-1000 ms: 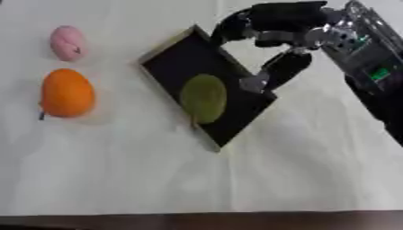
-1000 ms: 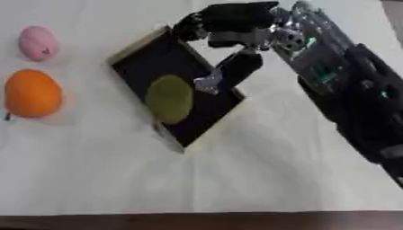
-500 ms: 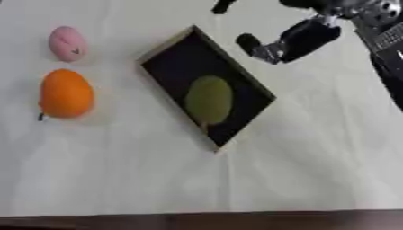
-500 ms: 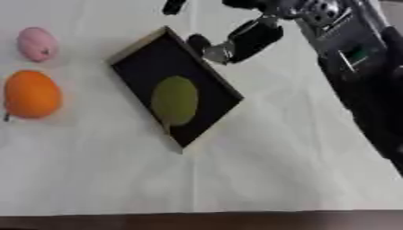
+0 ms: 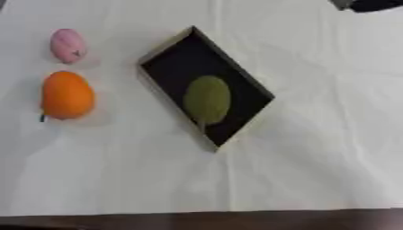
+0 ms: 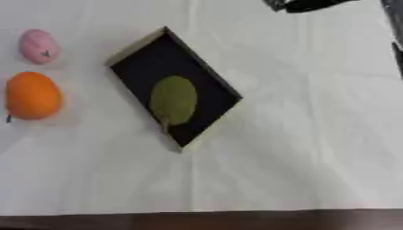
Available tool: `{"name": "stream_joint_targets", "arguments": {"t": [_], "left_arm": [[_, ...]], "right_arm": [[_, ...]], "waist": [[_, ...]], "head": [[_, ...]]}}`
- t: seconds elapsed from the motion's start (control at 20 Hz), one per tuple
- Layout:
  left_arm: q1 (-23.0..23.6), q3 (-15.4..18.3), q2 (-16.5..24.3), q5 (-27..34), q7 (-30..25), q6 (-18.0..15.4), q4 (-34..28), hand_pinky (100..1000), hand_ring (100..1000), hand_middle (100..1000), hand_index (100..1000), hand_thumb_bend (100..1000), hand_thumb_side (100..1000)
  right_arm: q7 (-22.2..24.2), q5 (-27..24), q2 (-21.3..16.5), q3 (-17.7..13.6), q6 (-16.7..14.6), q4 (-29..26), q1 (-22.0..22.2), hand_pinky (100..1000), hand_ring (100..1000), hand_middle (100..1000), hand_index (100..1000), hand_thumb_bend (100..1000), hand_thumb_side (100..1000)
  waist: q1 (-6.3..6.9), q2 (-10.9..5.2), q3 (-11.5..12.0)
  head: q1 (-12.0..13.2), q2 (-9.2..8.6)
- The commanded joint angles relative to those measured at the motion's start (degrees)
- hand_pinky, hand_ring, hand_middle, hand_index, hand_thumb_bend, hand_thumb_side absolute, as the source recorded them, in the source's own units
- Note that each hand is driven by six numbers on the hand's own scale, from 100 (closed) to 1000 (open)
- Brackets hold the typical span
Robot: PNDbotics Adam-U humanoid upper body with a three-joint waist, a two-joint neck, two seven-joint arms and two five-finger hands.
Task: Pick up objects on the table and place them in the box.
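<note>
A green fruit (image 5: 207, 99) was seen lying inside the black box (image 5: 169, 63), set at a slant mid-frame on the white table (image 5: 315, 148). An orange fruit (image 5: 67, 95) and a pink one (image 5: 68, 45) were left on the cloth at far left. Only a dark bit of the right hand (image 6: 303, 5) was caught at the top edge, so its fingers couldn't be made out.

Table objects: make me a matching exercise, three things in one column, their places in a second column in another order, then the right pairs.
Things:
1. green fruit
2. orange fruit
3. pink fruit

Places:
A. on the cloth, far left corner of the group
B. inside the black box
C. on the cloth, just nearer than the pink one

Pairs: 1-B, 2-C, 3-A
</note>
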Motion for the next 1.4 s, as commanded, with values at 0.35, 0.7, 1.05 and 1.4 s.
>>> {"name": "stream_joint_targets", "arguments": {"t": [0.35,0.7,1.05,1.4], "left_arm": [[-0.8,-6.1,20.8,-15.4,-25.1,9.1,-1.1,762,759,777,886,326,632],[-2.0,-9.3,25.8,-19.0,-36.6,4.9,-1.1,770,750,755,890,429,584],[-2.4,-10.1,26.9,-21.0,-43.4,6.7,-1.1,769,756,757,905,479,592],[-3.6,-10.7,26.4,-22.7,-43.6,11.6,-1.1,773,770,773,927,477,470]], "right_arm": [[-3.5,2.6,-10.7,-4.6,-0.5,-5.3,10.1,893,783,683,793,100,156],[-5.2,3.2,-11.1,-5.1,-1.5,-5.4,11.5,890,781,681,791,100,153],[-5.4,3.3,-10.9,-4.9,-1.5,-5.4,11.7,890,779,679,790,100,160],[-5.2,3.8,-10.8,-4.8,-1.3,-5.4,11.5,889,778,678,789,100,160]], "waist": [[0.78,-1.54,-0.9],[1.17,-1.62,-1.1],[1.27,-1.52,-0.9],[1.35,-1.51,-0.9]], "head": [[1.3,0.86],[0.8,0.75],[0.7,0.63],[0.9,0.64]]}}
